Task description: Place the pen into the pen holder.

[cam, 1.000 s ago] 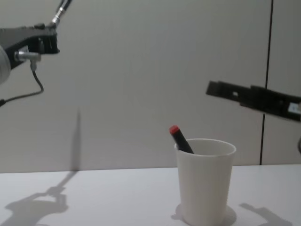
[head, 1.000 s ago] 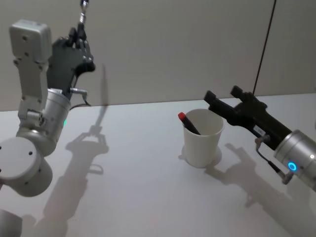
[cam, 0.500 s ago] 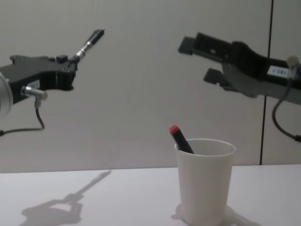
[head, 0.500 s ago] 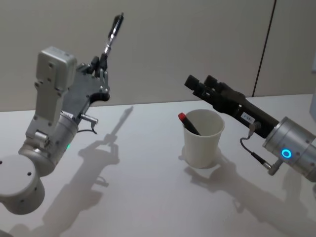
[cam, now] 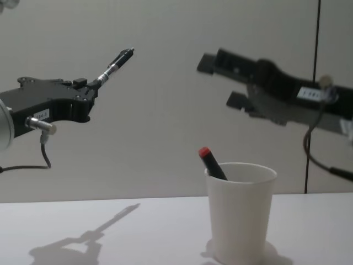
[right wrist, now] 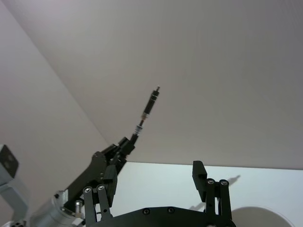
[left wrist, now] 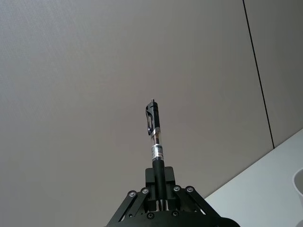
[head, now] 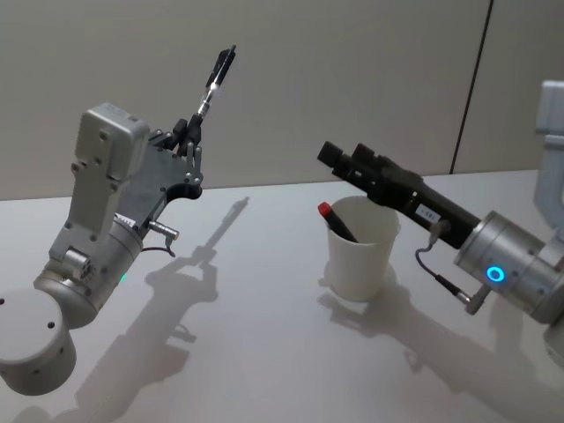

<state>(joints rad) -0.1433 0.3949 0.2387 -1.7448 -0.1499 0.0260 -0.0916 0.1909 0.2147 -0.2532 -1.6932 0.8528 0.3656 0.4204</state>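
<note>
Black and slim, the pen point(head: 211, 84) sits pinched at its lower end between the fingers of the left gripper point(head: 188, 132), which is raised in the air over the left part of the table point(head: 264, 370). The pen's long axis is tilted. From the grip it rises up and toward the robot's right, with the clip end free at the top, as the left wrist view shows. It is well clear of the table and well apart from the pen holder point(head: 361, 256).

The pen holder, a white paper cup, stands upright on the table to the right of centre. A second pen with a red cap point(head: 324, 210) leans inside it against the left of the rim, with its cap sticking out above the edge.

The right gripper point(head: 345, 159) hangs above the pen holder's rim without touching it. It points toward the robot's left, its fingers are spread and nothing is between them.

The table is plain white and matt, and it carries the shadow point(head: 198, 264) of the left gripper and pen. Behind it is a pale grey wall point(head: 352, 62) with one dark vertical seam point(head: 471, 84) on the right.
</note>
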